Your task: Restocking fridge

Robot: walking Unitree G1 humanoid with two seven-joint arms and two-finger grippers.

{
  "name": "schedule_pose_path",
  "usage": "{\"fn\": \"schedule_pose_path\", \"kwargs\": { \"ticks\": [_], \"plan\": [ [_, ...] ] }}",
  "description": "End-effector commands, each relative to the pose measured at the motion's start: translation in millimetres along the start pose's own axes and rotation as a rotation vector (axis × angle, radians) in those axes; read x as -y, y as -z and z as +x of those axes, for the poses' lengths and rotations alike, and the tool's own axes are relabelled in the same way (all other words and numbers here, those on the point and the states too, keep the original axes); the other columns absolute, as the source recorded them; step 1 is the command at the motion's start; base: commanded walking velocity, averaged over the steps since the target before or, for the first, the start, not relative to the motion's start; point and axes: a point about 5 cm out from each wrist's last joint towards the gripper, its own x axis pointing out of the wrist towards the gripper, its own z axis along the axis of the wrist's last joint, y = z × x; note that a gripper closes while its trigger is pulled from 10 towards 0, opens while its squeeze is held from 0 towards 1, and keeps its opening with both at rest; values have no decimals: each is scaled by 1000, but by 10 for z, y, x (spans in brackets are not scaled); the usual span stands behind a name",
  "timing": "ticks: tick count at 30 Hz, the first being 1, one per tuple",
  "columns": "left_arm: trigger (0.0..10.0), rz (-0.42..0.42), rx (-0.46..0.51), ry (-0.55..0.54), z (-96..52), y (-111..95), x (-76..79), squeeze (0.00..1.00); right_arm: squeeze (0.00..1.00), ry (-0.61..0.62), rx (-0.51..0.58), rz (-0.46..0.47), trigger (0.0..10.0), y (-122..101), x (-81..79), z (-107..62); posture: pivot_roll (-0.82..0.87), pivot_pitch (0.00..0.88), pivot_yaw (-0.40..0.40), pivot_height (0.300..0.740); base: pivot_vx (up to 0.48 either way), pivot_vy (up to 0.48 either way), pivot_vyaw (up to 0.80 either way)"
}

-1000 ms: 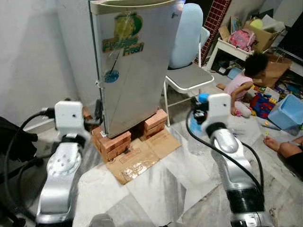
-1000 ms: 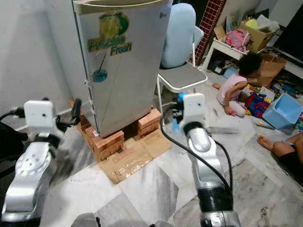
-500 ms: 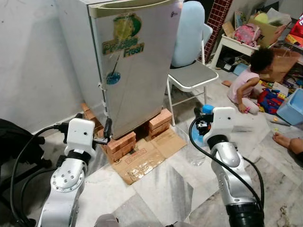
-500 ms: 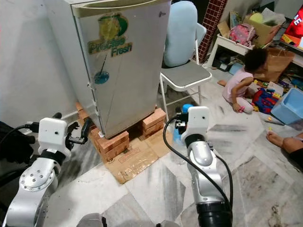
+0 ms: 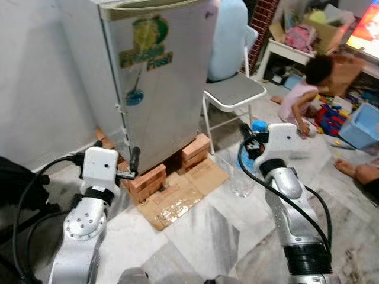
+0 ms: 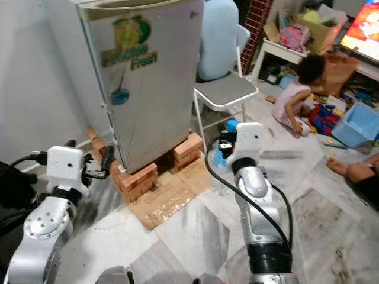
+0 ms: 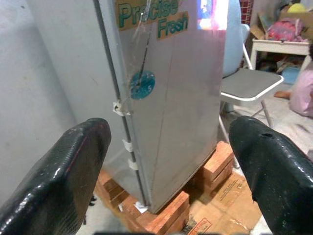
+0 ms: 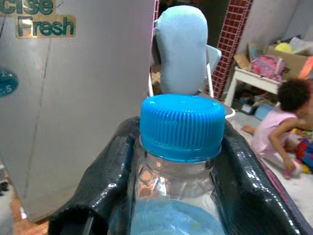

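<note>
In your left eye view the fridge (image 5: 157, 77) fills the upper left of the frame, door closed, standing on bricks (image 5: 148, 177) with cardboard (image 5: 183, 195) on the floor in front. Your left gripper (image 5: 133, 163) sits at lower left, just before the bricks. Your right gripper (image 5: 251, 139) is right of centre, holding a bottle (image 5: 256, 133) with a blue cap. A chair (image 5: 234, 94) stands beside the fridge; a person (image 5: 302, 94) sits at upper right.

In your left wrist view the fingers (image 7: 63, 171) are spread wide with nothing between them, the fridge door (image 7: 166, 98) ahead.

In your right wrist view the fingers (image 8: 102, 176) clamp the bottle (image 8: 181, 161) just below its blue cap (image 8: 182, 126).
</note>
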Motion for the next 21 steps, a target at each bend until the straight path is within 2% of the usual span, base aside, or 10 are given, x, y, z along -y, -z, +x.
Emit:
{"fn": "schedule_pose_path", "kwargs": {
  "ticks": [1, 5, 10, 13, 16, 21],
  "plan": [
    [10000, 19, 7, -8, -8, -31, -24, 0, 0, -39, 24, 2, 10000, -61, -97, 7, 121, 12, -105, 740, 0, 472, 0],
    [10000, 21, 22, -2, 9, -61, 27, 0, 0, -56, 31, -27, 10000, -77, -110, -32, 112, 22, -112, 740, 0, 429, 0],
    [10000, 51, 36, 6, 26, -95, 45, 0, 0, -39, 26, -27, 10000, -77, -79, -39, 117, 26, -110, 740, 272, 396, 0],
    [10000, 64, 35, 8, 40, -103, 22, 0, 0, 2, 34, -79, 10000, -79, -71, -35, 119, 28, -107, 740, 419, 186, 0],
    [10000, 69, 34, 15, 52, -104, 2, 0, 0, 55, 17, -54, 10000, -49, -66, -49, 118, 30, -104, 740, 480, 0, 0],
    [10000, 79, 39, 20, 68, -117, 13, 0, 0, 5, -16, 21, 10000, -15, -109, -91, 121, 27, -101, 740, 480, 0, 0]
  ]
}}
